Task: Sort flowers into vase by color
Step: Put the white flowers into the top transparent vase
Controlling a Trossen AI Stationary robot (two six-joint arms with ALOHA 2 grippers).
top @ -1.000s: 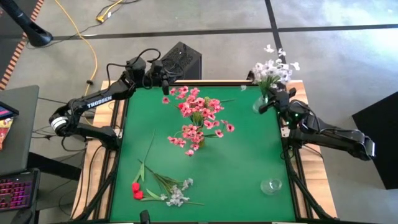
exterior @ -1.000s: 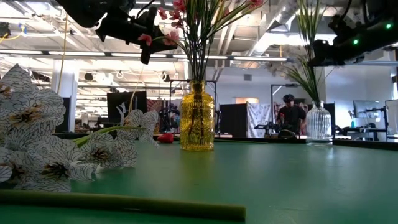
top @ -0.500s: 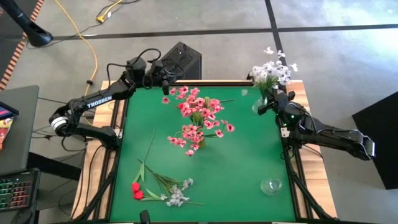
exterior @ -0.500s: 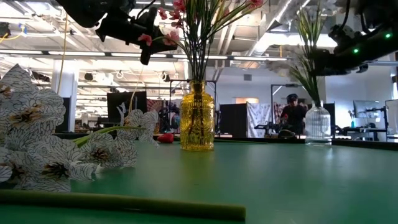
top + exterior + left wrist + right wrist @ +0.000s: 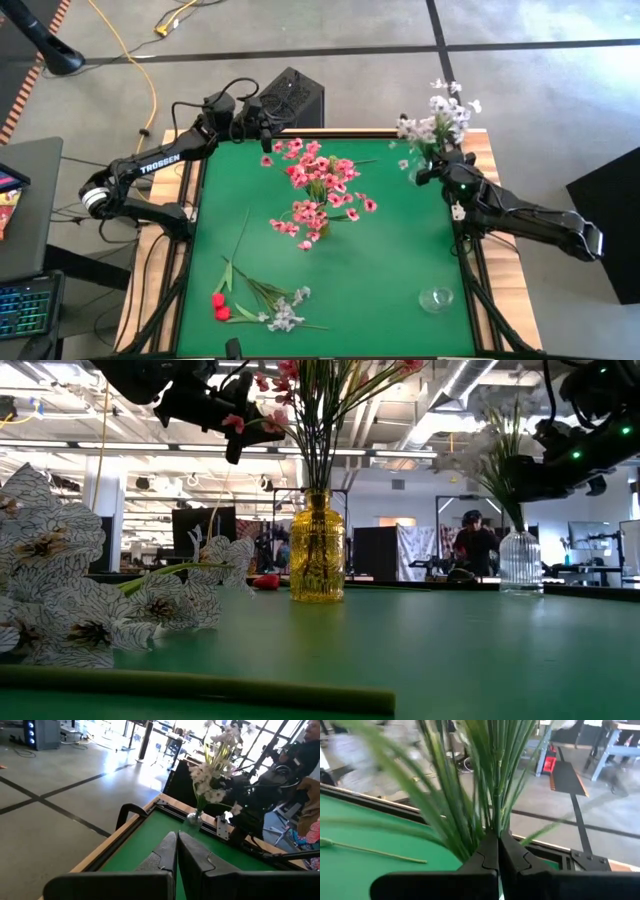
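A spray of white flowers stands in a clear glass vase at the table's far right edge. My right gripper is shut on its green stems above the vase. A yellow vase at mid table holds pink flowers. Red buds, white-grey blossoms and a bare green stem lie on the green mat at the near left. My left gripper hangs shut and empty over the far left corner, beside the pink blossoms. My right gripper pinches a bundle of thin green stems between its two fingers. The fingers come nearly level from the table's right side and lie across the stems. The spray stands tilted, its lower ends in the clear vase and its blossoms above the fingers.
A small empty clear glass stands at the near right of the mat. A black box sits just beyond the far edge. The middle right of the green mat is bare.
My right gripper has sunk a little toward the clear vase and rolled at the wrist, staying shut on the stems. The white spray has tipped with it, and its blossoms have swung toward the table's left.
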